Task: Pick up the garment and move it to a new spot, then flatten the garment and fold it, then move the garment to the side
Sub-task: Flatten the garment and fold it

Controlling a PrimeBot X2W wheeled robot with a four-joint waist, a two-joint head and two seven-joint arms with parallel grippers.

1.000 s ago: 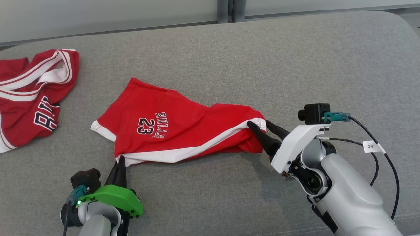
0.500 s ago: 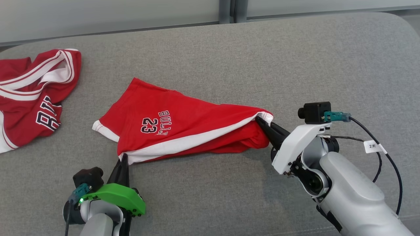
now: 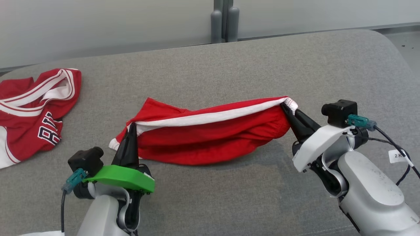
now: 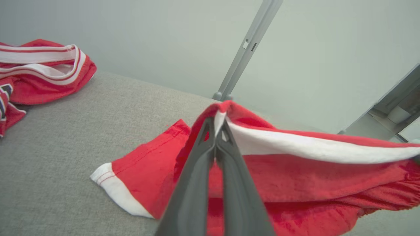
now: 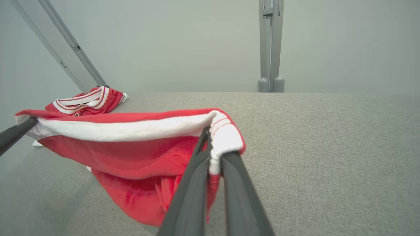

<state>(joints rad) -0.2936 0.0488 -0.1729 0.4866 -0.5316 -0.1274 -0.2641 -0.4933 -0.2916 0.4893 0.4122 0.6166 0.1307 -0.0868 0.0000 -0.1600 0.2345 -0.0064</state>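
Observation:
The garment (image 3: 210,137) is a pair of red shorts with a white band, stretched between my two grippers and lifted off the grey cushion, its lower part sagging. My left gripper (image 3: 132,126) is shut on the garment's left end, seen close in the left wrist view (image 4: 216,126). My right gripper (image 3: 284,107) is shut on the white-trimmed right end (image 5: 223,137). In the right wrist view the garment (image 5: 131,154) hangs leftwards to the other arm's dark fingertip (image 5: 16,132). A leg hem (image 4: 111,178) still touches the cushion.
A second red jersey (image 3: 32,108) with white stripes lies crumpled at the cushion's far left (image 4: 39,65). The grey cushion (image 3: 229,65) spreads wide behind and to the right. A pale wall with a grey post (image 3: 224,21) runs along the back edge.
The right gripper closed on the garment's right end. Both arms then lifted it, so the garment now hangs stretched with the printed side turned away. The camera also shifted.

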